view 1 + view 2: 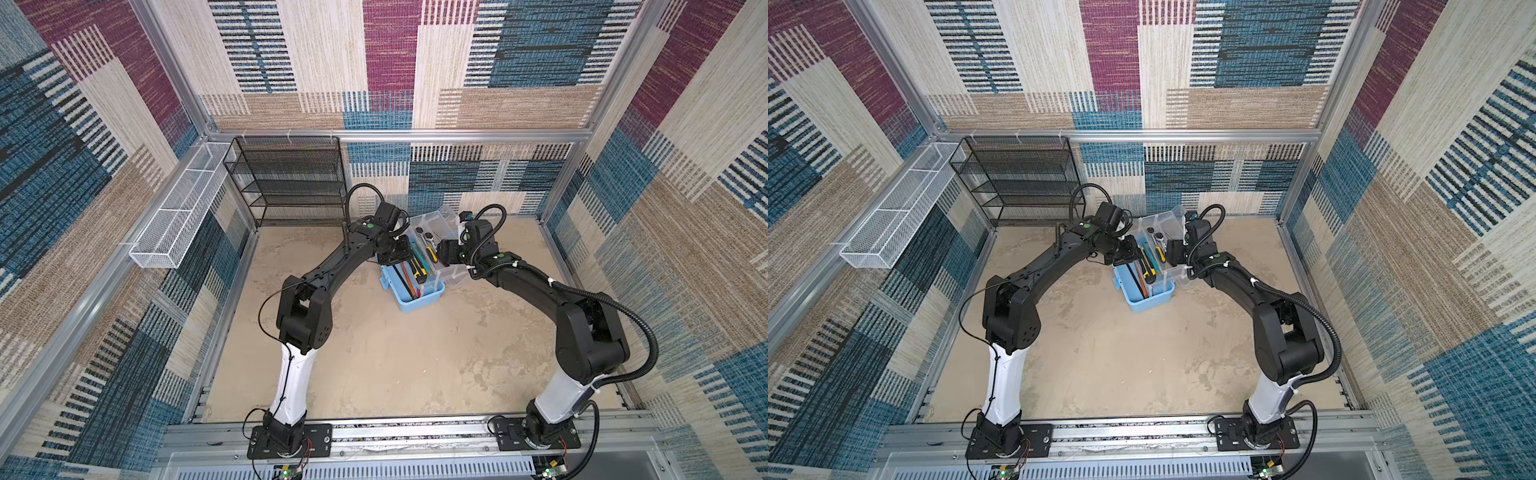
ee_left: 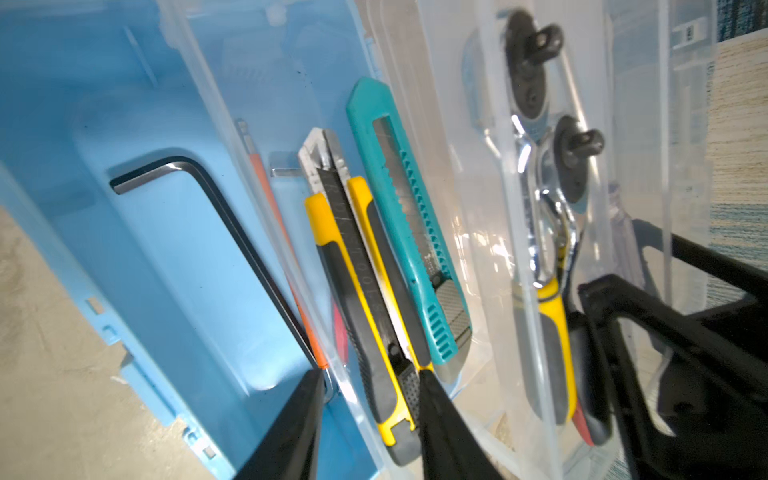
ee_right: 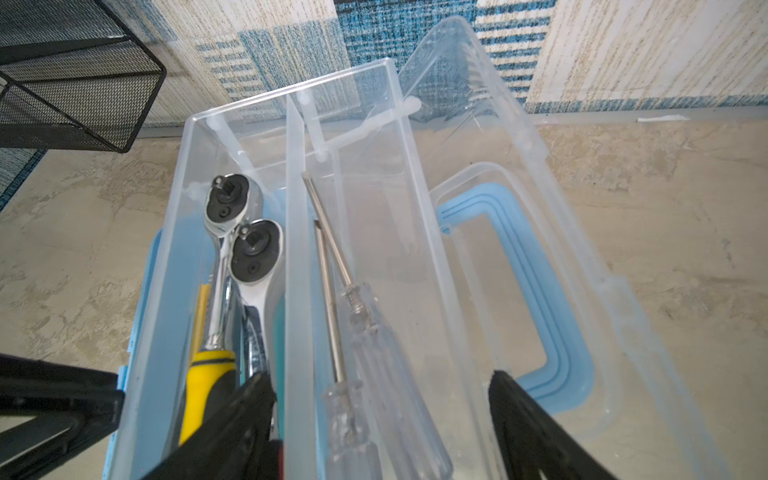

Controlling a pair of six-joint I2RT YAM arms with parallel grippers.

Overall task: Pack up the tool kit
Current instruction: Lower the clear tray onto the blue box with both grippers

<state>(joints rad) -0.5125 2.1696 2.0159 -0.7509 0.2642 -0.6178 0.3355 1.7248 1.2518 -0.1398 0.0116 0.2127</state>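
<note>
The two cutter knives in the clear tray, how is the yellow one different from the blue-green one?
The yellow knife has black grips; the teal knife is mostly teal. The yellow knife looks chunkier, the teal knife slimmer. The yellow knife's nose is metal, the teal knife's plastic. Both lie side by side in the clear tray.

Your light-blue case (image 1: 419, 301) sits open toward the far middle, skewed. Its clear lid (image 3: 478, 83), with the blue handle (image 3: 569, 357), hangs open to the right. A clear tray (image 3: 297, 249) rests in the case, holding two ratchets (image 3: 255, 253) and two clear-handled screwdrivers (image 3: 332, 311) in neighbouring compartments. A bent hex key (image 2: 216, 216) lies on the blue floor at the left. Beside it lie a yellow knife (image 2: 361, 291) and a teal knife (image 2: 411, 220), perhaps under the tray.
</note>
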